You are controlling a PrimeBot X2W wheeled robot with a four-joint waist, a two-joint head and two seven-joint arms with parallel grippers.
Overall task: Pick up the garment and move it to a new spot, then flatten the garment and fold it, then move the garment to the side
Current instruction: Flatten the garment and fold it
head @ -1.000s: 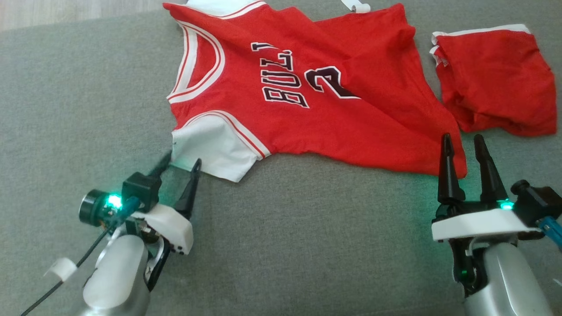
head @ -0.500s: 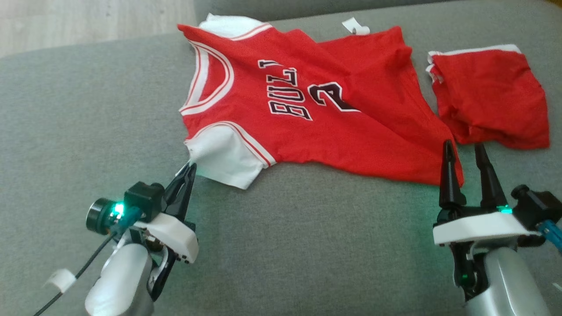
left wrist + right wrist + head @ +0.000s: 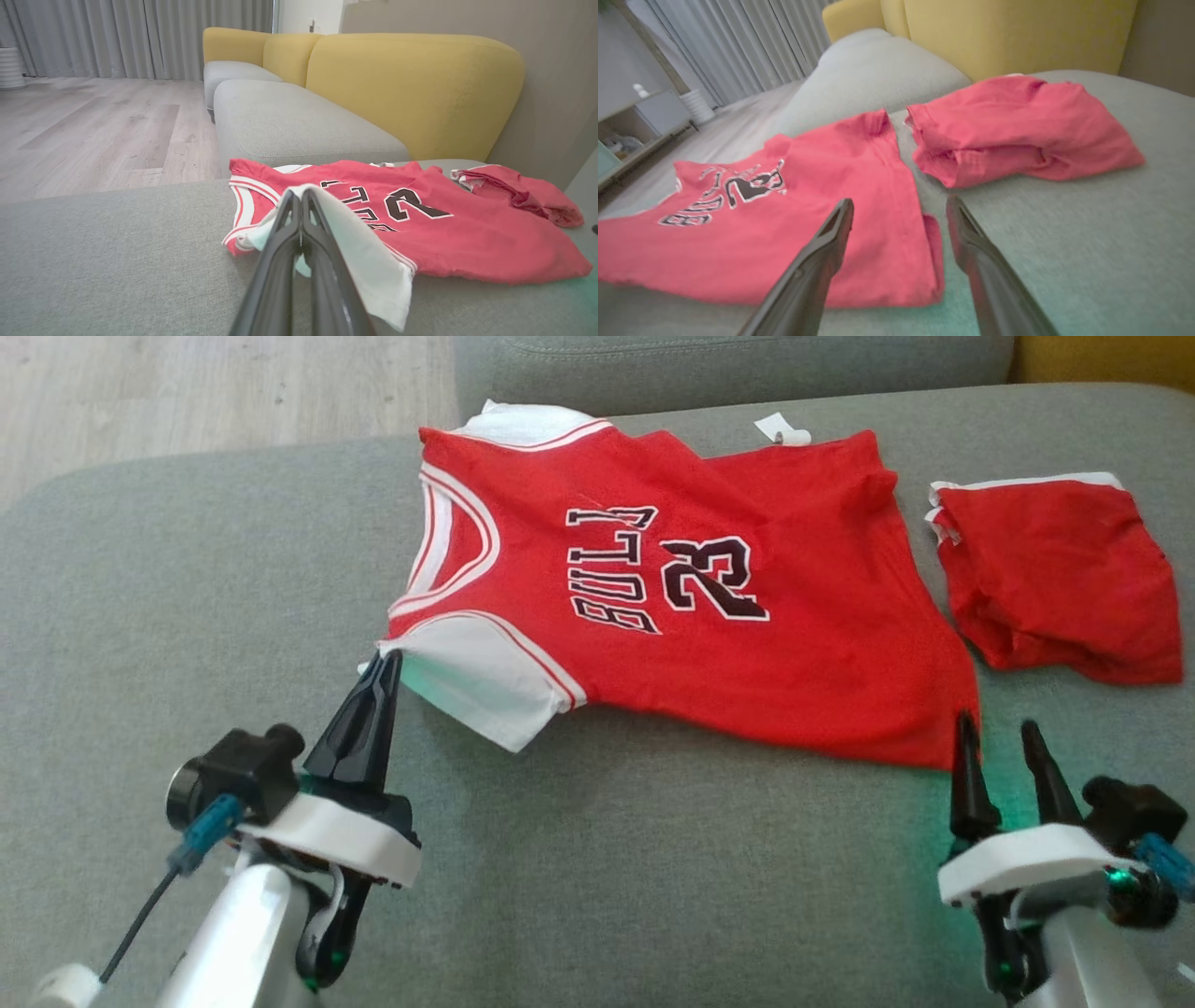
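Fingers point(image 3: 359, 737) of the left end effector point(image 3: 385, 663) slant up from the near edge of the grey fabric sofa seat point(image 3: 653, 859), clenched on the white sleeve point(image 3: 485, 681) of the red basketball jersey point(image 3: 747, 644). The right end effector point(image 3: 999, 733) stands released, fingers upright and apart at the jersey's near hem corner. The jersey lies spread mid-seat, lightly wrinkled, lettering up, beside crumpled red shorts point(image 3: 1055, 579).
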